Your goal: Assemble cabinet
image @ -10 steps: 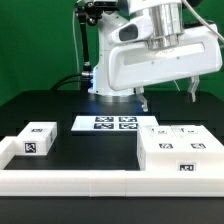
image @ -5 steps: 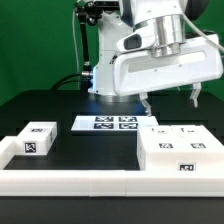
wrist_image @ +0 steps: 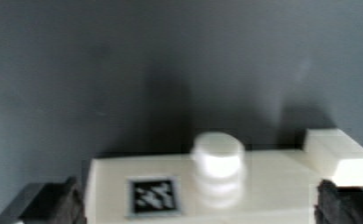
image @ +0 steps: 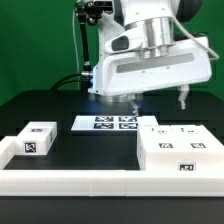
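You can read no words, brands or numbers anywhere; the only signs you see are black-and-white square tags on the cabinet [image: 160, 158], on the small white block [image: 35, 140] and on the marker board [image: 113, 123].

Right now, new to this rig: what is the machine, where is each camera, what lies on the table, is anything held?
It is one robot arm ending in a two-finger claw. One picture comes from a camera off the arm, the other from its wrist, looking down. On the black table lie a tagged white cabinet body, a small white block, a flat marker board and a long white rail. The claw hovers open, holding nothing; the wrist picture shows a tagged white part with a round peg beside its tag.
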Controlling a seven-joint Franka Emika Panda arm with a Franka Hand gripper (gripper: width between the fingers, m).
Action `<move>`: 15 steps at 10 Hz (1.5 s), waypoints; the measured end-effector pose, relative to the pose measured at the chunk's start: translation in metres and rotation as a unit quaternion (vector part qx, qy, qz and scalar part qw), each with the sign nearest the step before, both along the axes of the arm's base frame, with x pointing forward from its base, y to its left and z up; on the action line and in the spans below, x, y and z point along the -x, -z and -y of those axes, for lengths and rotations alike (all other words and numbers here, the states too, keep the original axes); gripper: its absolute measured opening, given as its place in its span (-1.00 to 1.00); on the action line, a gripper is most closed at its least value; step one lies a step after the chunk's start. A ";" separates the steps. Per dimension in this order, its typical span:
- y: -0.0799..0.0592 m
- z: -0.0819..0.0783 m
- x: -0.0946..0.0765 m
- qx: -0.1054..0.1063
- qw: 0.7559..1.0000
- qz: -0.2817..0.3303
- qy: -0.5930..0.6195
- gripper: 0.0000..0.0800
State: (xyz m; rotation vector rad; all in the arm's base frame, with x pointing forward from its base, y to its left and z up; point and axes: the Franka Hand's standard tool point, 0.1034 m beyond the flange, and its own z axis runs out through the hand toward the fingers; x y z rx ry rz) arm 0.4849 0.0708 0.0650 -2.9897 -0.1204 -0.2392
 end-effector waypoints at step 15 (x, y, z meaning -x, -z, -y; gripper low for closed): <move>0.034 -0.019 -0.024 -0.031 0.993 0.112 0.037 0.62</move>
